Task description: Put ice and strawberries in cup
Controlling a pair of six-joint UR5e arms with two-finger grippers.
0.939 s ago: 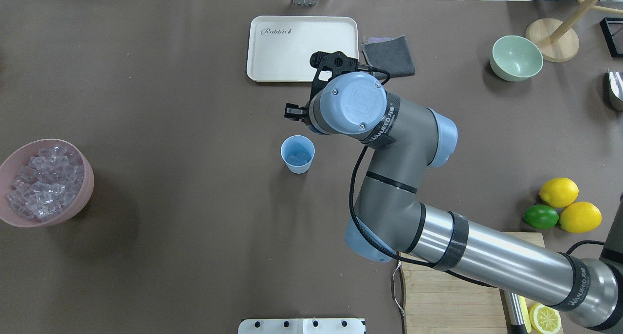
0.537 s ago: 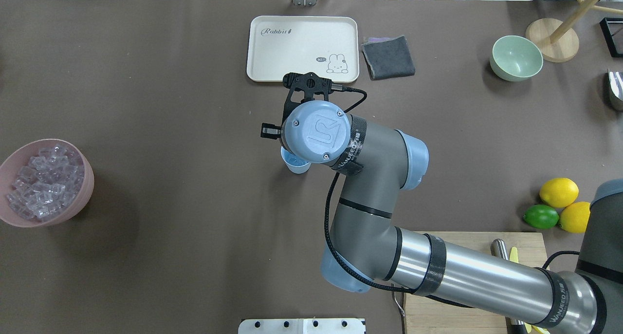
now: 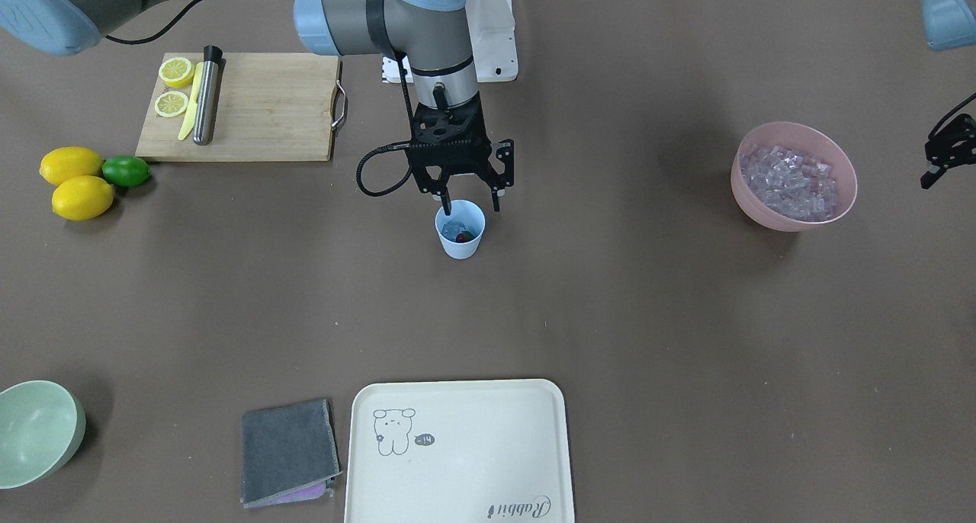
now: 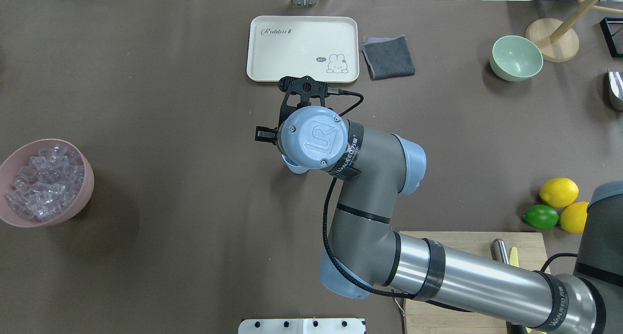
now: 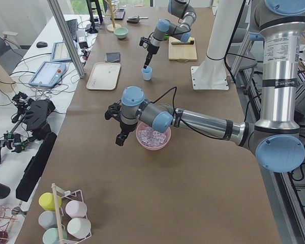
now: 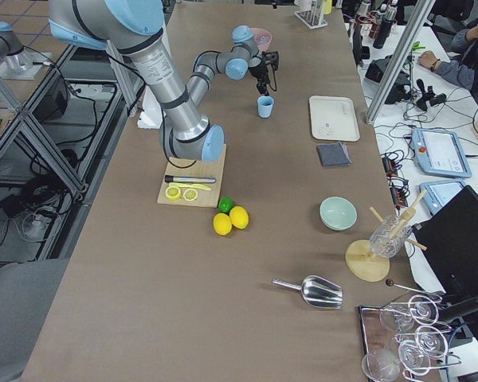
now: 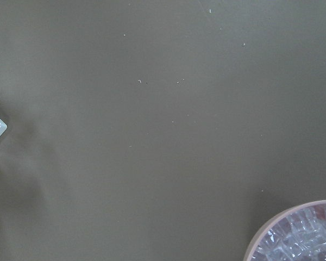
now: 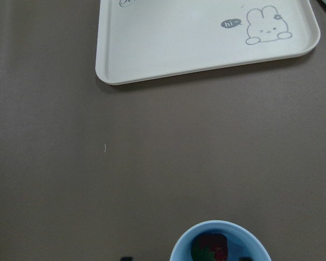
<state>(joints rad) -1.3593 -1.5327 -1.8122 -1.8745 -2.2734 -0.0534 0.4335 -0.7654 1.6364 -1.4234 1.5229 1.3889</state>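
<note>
The light-blue cup (image 3: 460, 242) stands mid-table. Inside it lie clear ice cubes (image 3: 454, 226) and a small red strawberry (image 3: 463, 237); the right wrist view shows the cup's rim (image 8: 180, 240) and the strawberry (image 8: 209, 248) at its bottom edge. My right gripper (image 3: 472, 205) hangs open just above the cup, one fingertip at its rim, and holds nothing. In the overhead view the right wrist hides all but a sliver of the cup (image 4: 292, 168). My left gripper (image 3: 944, 155) hovers beside the pink bowl (image 3: 793, 216) of ice (image 3: 789, 180); I cannot tell whether it is open or shut.
A cream tray (image 3: 457, 447), a grey cloth (image 3: 288, 450) and a mint-green bowl (image 3: 34, 431) lie on the side far from the robot. A cutting board (image 3: 259, 111) with lemon halves and a knife, two lemons (image 3: 72, 181) and a lime (image 3: 126, 171) sit on the robot's right.
My right arm has moved from the tray's edge back toward the robot and to the left, and now covers the cup in the overhead view.
</note>
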